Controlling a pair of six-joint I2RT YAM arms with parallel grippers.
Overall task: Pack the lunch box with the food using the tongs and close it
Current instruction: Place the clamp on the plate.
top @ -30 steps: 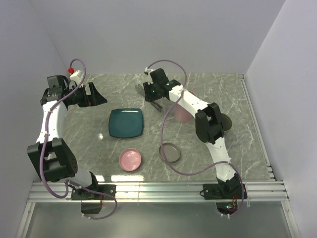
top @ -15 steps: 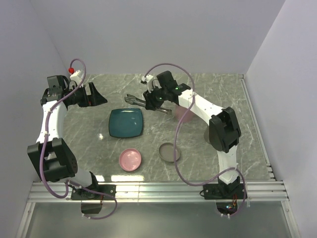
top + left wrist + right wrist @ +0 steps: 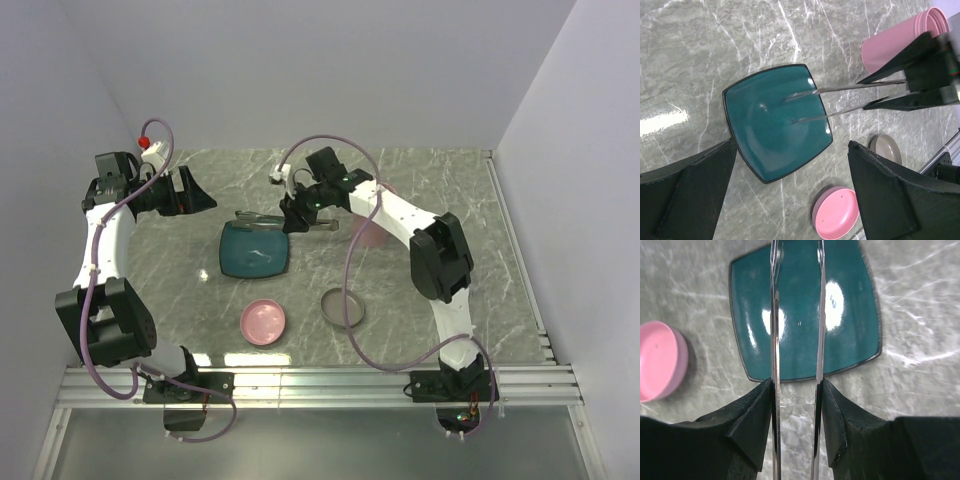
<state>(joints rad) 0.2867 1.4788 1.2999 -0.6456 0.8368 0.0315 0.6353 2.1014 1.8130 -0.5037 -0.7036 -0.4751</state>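
Observation:
My right gripper [image 3: 297,215] [image 3: 796,382] is shut on the silver tongs [image 3: 262,221] [image 3: 774,315] [image 3: 840,88], one black finger pressed against each arm. The two arms stand a little apart and reach out over the teal square plate [image 3: 255,250] [image 3: 805,340] [image 3: 765,130]. The plate's surface shows bare, and no food shows in any view. A tall pink lunch box tub [image 3: 370,230] [image 3: 895,42] stands right of the plate, behind the right arm. My left gripper [image 3: 185,190] [image 3: 792,145] hangs open at the far left, holding nothing.
A shallow pink round bowl [image 3: 264,321] [image 3: 836,213] [image 3: 660,362] sits in front of the plate. A grey round dish [image 3: 342,307] [image 3: 886,147] lies to its right. Walls close off the left, back and right of the marble table.
My right arm has swung left with the tongs, from behind the plate to where their tips hang over it. The tongs' arms have spread slightly. The left arm has not moved.

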